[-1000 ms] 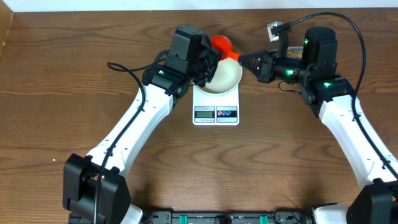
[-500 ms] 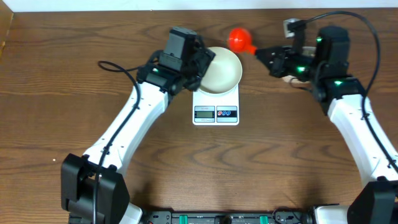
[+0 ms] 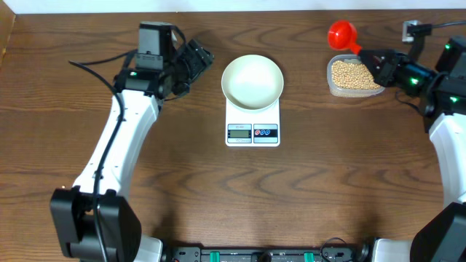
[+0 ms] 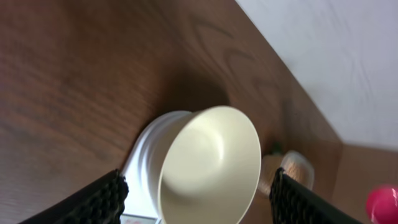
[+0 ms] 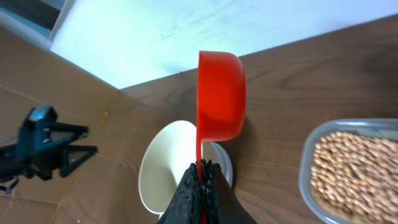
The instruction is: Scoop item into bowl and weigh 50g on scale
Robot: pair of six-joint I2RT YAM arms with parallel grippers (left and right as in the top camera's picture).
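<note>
Tub point(image 3: 330, 81): sitting upper right, holding beans point(image 3: 351, 73).
Right gripper point(image 3: 373, 58): pinching scoop point(image 3: 340, 33) handle.
Left gripper point(image 3: 200, 62): hanging spread.
Scale point(image 3: 253, 132): carrying bowl point(image 3: 252, 81); writing unreadable.

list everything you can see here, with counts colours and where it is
table: one, dark brown wood, under everything
scale: one, white with grey display, table centre
bowl: one, white, empty, sitting on the scale
tub: one, clear plastic, right of the scale
beans: many, tan, inside the tub
scoop: one, red, held by its handle near the tub's far left corner
left claw: one, black, open, left of the bowl and apart from it
right claw: one, black, shut on the scoop handle, over the tub
</note>
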